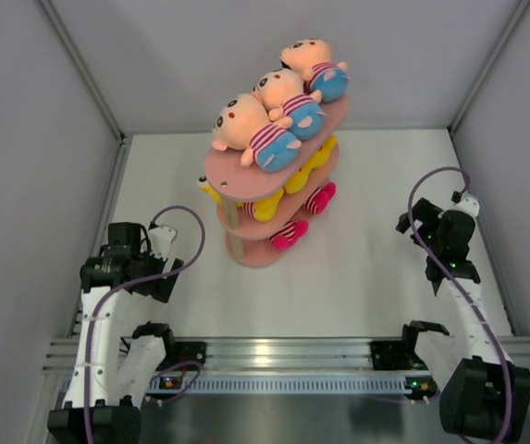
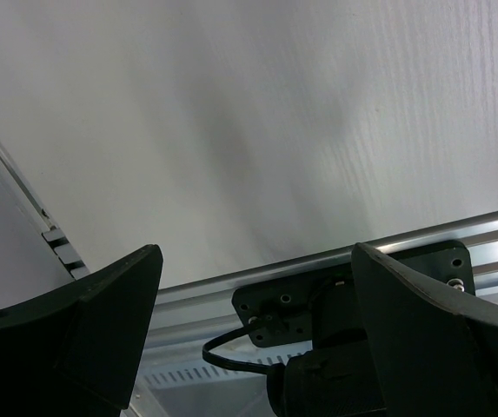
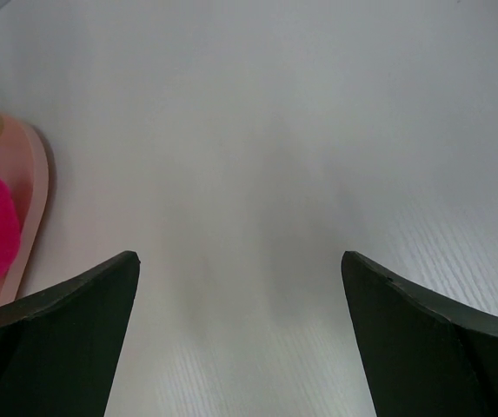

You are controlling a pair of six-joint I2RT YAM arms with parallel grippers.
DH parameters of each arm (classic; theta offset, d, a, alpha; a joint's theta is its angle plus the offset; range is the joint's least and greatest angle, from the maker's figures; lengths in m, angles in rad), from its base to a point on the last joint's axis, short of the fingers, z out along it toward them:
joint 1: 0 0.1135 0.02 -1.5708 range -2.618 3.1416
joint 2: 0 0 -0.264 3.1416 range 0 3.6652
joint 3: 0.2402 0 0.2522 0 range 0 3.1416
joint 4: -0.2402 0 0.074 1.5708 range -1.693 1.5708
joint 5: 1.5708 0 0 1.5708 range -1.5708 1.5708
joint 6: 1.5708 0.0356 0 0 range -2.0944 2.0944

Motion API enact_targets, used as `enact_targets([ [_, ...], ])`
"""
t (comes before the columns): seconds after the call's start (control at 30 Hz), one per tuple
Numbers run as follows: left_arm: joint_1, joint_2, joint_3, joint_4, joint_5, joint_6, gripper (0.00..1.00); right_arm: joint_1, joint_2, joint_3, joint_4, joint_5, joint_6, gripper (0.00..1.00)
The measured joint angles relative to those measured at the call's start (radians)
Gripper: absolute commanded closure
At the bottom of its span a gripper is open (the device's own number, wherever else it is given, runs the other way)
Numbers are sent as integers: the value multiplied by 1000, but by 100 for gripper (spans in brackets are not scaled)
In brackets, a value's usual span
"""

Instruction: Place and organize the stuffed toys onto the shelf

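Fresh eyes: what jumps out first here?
The pink three-tier shelf stands mid-table, three peach-headed dolls lying in a row on its top tier, yellow toys and pink toys on the tiers below. The left end effector and right end effector are open and empty, clear of it.

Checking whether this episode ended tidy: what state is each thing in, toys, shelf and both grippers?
Salmon-pink three-tier oval shelf: upright, every tier loaded.
Peach-headed plush dolls in striped shirts: three lying in a row on the top tier.
Yellow plush toys: lying on the middle tier.
Bright pink plush toys: on the bottom tier, poking past its edge.
Left gripper: open, empty.
Right gripper: open, empty.
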Motion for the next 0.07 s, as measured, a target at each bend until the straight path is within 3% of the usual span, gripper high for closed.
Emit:
enact_targets([
  [0.07,0,0,0,1,0,0,4,0,-15,-13,6,-13,-2,1],
])
